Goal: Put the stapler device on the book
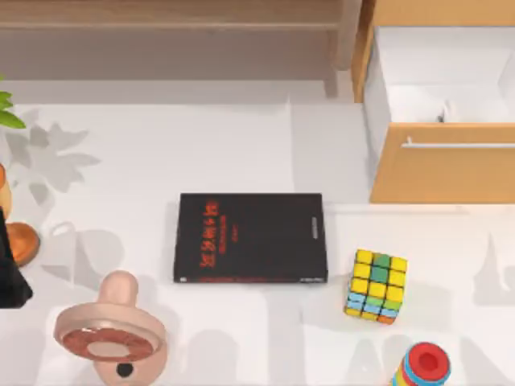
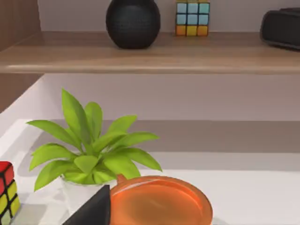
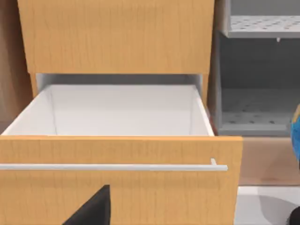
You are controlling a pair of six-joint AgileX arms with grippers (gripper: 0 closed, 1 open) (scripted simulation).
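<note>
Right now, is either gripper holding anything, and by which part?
Neither gripper is holding anything. The book lies bare on the table with nothing gripping it, and no stapler device is seen held.

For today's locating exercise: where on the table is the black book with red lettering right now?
In the top view the book lies flat near the table's middle, with the Rubik's cube just to its right and the pink round object off its lower-left corner.

Book (image 1: 250,238) mid-table, Rubik's cube (image 1: 376,286) just to its right, open drawer (image 1: 441,161) behind the cube
</note>
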